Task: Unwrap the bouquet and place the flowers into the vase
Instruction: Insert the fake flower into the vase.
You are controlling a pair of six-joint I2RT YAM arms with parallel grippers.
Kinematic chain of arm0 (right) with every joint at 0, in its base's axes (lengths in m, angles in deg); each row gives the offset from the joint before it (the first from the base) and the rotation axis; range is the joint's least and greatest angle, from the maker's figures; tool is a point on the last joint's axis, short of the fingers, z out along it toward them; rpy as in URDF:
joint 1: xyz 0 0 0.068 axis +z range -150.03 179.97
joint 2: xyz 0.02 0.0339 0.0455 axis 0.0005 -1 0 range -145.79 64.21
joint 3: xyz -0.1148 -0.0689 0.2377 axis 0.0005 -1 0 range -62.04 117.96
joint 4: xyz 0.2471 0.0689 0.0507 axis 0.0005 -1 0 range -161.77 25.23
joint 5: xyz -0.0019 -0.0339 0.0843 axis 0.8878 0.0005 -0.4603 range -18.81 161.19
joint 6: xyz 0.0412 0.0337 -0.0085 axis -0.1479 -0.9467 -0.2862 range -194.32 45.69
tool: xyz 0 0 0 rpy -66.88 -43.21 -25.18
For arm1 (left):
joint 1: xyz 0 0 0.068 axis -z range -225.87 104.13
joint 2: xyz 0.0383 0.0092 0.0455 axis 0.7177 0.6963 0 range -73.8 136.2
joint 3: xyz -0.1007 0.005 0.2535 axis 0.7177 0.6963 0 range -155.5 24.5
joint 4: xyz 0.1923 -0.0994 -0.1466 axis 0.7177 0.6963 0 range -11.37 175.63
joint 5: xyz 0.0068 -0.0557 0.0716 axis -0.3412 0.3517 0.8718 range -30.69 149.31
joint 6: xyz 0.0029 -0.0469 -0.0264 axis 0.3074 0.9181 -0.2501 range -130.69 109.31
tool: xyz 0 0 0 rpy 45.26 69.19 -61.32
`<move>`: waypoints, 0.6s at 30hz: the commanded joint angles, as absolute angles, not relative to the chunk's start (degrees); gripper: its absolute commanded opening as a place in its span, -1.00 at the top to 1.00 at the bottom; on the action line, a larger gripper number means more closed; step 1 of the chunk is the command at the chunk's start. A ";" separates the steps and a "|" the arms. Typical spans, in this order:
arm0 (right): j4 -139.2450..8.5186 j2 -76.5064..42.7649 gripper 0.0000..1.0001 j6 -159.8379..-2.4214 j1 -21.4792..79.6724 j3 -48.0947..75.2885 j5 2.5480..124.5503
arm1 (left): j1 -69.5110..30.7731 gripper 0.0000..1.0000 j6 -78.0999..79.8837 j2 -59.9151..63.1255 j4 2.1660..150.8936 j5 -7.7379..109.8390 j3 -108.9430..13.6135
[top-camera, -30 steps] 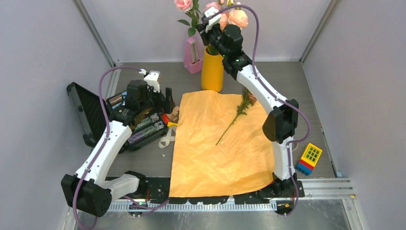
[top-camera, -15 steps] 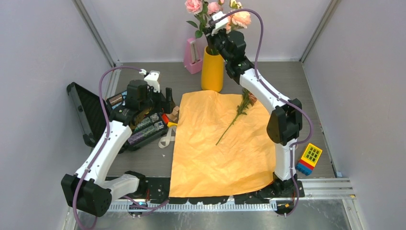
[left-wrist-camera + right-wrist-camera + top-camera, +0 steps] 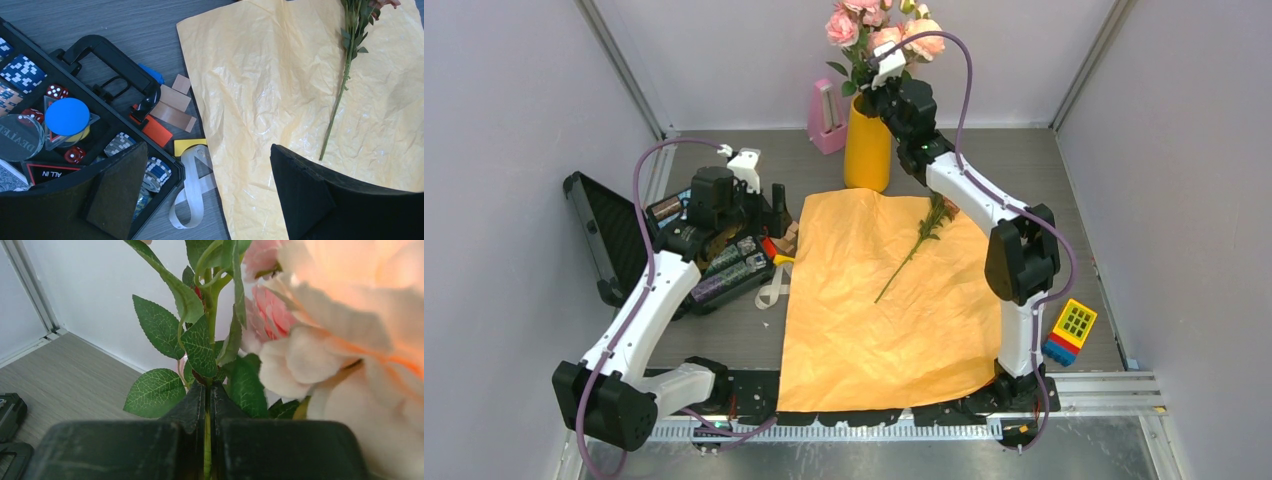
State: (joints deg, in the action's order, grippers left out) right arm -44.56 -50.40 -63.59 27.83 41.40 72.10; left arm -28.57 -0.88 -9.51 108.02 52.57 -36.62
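Note:
My right gripper (image 3: 874, 82) is shut on the green stem (image 3: 207, 440) of the flowers (image 3: 864, 25), a bunch of pale pink roses (image 3: 325, 340) with green leaves. It holds them upright just above the mouth of the yellow vase (image 3: 867, 150); whether the stem ends are inside is hidden. The bouquet's orange paper (image 3: 884, 300) lies flat and unwrapped on the table. One more flower (image 3: 916, 243) lies on it, also seen in the left wrist view as a long stem (image 3: 345, 75). The beige ribbon (image 3: 195, 185) lies loose beside the paper. My left gripper (image 3: 207, 150) hangs open and empty over the paper's left edge.
An open black case (image 3: 604, 240) of poker chips and dice (image 3: 65, 125) sits left of the paper, with loose coloured and wooden blocks at its corner. A pink metronome (image 3: 826, 115) stands left of the vase. A toy-brick block (image 3: 1069, 330) lies at the right.
My right gripper has carried the flowers right and slightly down, so they now stand over the vase. The left arm has not moved.

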 commanded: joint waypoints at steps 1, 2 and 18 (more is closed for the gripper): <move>-41.02 -45.50 1.00 -65.34 27.19 40.04 74.11 | -28.20 -0.90 -1.55 -9.67 105.70 51.47 -36.74; -41.03 -45.44 1.00 -65.48 27.14 39.59 74.27 | -28.20 -0.90 -1.55 -9.67 105.70 51.44 -36.71; -41.21 -43.65 0.68 -65.94 26.69 35.46 74.88 | -27.77 -0.90 -1.37 -9.38 105.62 51.31 -36.71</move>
